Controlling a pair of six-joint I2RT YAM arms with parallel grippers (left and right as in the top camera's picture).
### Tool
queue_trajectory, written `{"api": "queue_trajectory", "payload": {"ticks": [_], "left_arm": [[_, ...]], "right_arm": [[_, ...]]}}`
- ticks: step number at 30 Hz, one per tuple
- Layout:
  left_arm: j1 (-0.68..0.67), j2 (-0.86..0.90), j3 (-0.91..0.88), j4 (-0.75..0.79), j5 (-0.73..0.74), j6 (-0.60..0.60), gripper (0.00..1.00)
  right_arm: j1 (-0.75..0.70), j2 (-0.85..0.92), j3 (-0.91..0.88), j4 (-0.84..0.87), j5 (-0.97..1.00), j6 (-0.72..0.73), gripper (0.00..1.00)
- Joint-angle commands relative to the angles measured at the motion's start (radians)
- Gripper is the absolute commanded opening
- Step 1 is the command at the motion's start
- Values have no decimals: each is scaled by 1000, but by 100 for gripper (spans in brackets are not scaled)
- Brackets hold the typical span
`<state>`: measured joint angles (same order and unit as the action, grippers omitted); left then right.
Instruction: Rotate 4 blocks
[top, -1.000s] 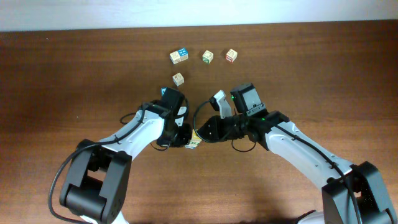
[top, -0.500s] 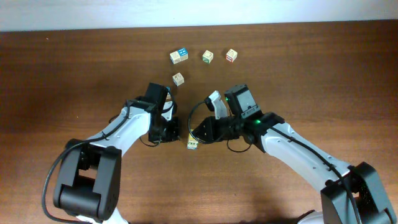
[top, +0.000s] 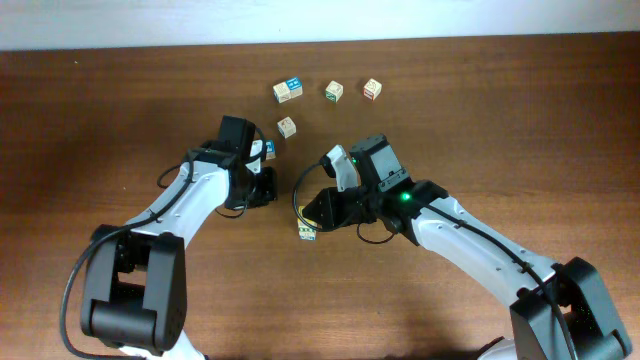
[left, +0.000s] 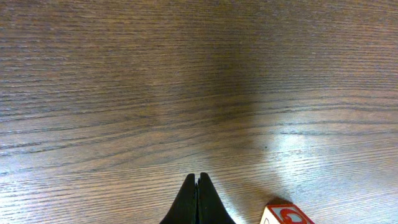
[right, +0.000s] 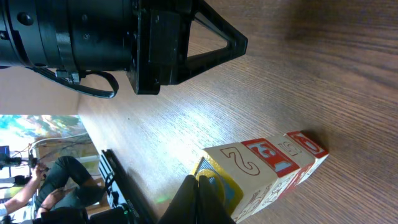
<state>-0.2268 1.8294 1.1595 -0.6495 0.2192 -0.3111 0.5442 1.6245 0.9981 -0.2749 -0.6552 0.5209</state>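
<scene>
**Stack at right fingertips, left arm backed off**

The stack of four blocks (top: 307, 233) is stood upright on the table (top: 480, 120). Only one cube's footprint is shown from overhead. In the right wrist view four cubes are seen face to face, the far one on the wood. The long axis is judged vertical, so any turn is to be made about it.

The right gripper (right: 199, 186) is held slanting down, fingers pressed together with nothing between them. Its tips are placed at the edge of the top cube (right: 237, 164), the one with the yellow-and-blue face. Contact cannot be confirmed. The stack lies directly ahead of these tips, so the right arm is clearly the nearer.

The left gripper (top: 258, 188) is pointed down at bare wood, fingers together and empty. It is well apart from the stack, on the side away from the right arm.

In the frame a second back, the left gripper is shown just beside the stack, opposite the right one. It is now drawn off slightly to the left. The stack is shifted slightly left, and the right gripper with it.
</scene>
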Motion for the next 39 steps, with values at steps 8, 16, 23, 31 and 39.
{"api": "queue_trajectory", "payload": {"ticks": [8, 16, 23, 31, 39], "left_arm": [[7, 10, 17, -2, -11, 13, 0], [7, 10, 17, -2, -11, 13, 0], [7, 10, 17, -5, -11, 13, 0], [82, -148, 310, -206, -63, 248, 3], [164, -422, 372, -206, -268, 264, 99]], "right_arm": [[7, -1, -2, -26, 71, -7, 5], [7, -10, 24, -23, 34, -7, 5], [7, -69, 29, -23, 27, -8, 5], [-159, -356, 149, -209, 44, -145, 16], [-581, -809, 148, -467, 417, -282, 99]]}}
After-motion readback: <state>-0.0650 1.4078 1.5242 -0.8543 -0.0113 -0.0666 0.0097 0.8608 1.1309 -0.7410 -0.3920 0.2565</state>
